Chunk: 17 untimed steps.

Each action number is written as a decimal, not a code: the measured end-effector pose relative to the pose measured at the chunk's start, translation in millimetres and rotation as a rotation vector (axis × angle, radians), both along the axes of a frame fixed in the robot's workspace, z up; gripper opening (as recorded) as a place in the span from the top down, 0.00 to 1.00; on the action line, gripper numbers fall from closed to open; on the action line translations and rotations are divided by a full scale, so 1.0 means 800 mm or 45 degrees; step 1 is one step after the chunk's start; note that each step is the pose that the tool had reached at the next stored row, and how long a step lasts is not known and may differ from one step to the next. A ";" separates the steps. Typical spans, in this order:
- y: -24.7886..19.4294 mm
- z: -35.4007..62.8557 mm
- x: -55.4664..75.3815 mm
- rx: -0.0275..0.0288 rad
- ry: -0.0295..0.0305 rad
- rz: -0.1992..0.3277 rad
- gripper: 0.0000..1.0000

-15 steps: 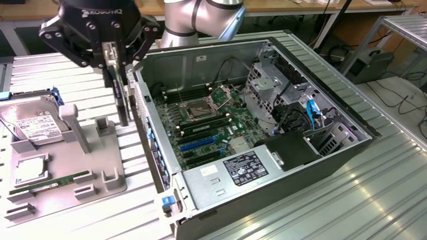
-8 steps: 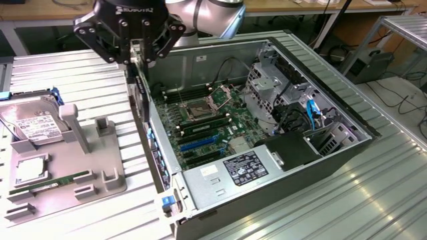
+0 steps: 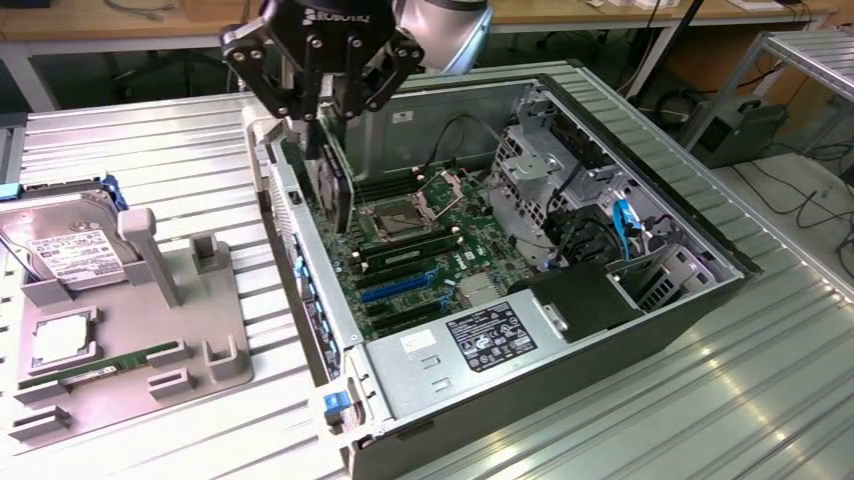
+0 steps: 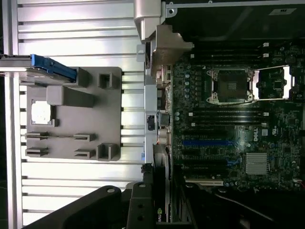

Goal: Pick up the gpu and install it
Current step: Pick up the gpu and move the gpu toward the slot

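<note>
Hand (image 3: 322, 118) clamped partway closed on the gpu (image 3: 330, 185), card hanging edge-down just beneath it (picked up, not yet seated). Below lies the motherboard (image 3: 441, 245). By my read, seating calls for squaring the card's edge over the blue slot (image 3: 400, 287), further off.
</note>
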<state>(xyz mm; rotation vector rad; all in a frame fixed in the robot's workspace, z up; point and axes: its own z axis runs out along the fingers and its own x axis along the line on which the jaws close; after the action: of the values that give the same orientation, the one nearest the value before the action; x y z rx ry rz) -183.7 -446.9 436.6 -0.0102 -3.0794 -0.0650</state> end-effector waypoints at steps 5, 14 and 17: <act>0.0000 -0.004 0.030 0.0003 0.0006 0.000 0.74; 0.0000 -0.031 0.103 -0.0045 0.0007 0.000 0.74; 0.0000 -0.041 0.126 -0.0089 0.0007 0.000 0.74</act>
<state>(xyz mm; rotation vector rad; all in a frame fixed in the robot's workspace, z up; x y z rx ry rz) -82.9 -446.9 404.1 -0.0102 -3.0791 -0.0543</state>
